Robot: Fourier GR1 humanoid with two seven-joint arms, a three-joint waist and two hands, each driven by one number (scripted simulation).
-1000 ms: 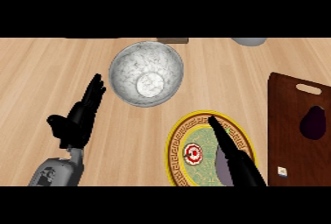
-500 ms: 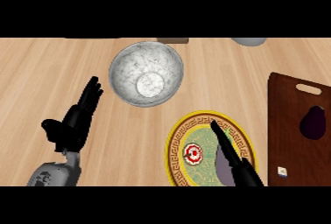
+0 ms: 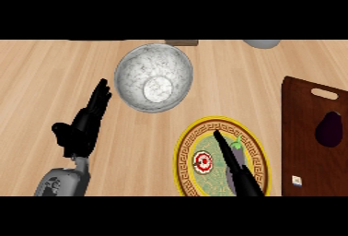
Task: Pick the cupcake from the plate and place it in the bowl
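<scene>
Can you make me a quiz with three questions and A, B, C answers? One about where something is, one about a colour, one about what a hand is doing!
1. Where is the cupcake?
A. on the floor
B. on the plate
C. in a cup

2. What colour is the plate's rim?
A. yellow
B. blue
C. pink

3. What is the right hand doing?
A. making a fist
B. holding a spoon
C. reaching over the plate, fingers straight

Answers:
1 B, it sits on the plate's green middle.
2 A, a yellow ring runs round it.
3 C, its fingers are straight and hold nothing.
</scene>
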